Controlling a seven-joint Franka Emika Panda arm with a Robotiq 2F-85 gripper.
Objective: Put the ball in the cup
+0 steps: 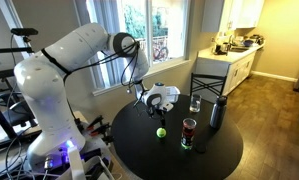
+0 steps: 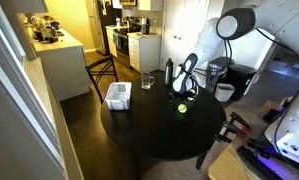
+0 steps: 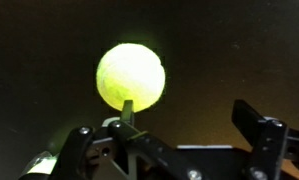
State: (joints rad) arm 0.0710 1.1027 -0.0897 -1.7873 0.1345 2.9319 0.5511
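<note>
**Ball (image 1: 160,131) not yet grasped**

Ball lies on black round table (image 1: 139,150), near cup (image 1: 189,133) but not in it. Gripper (image 1: 155,103) hangs over ball w/ jaws spread, holding nothing. Grasp, carry & drop all left. Room: kitchen, white cabinets, windows, wood floor.

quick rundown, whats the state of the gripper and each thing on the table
gripper: open, holding nothing
ball: loose on the table, not gripped
cup: upright, ball not in it
clear glass: upright
dark bottle: upright
white basket: right way up, contents unclear
</note>
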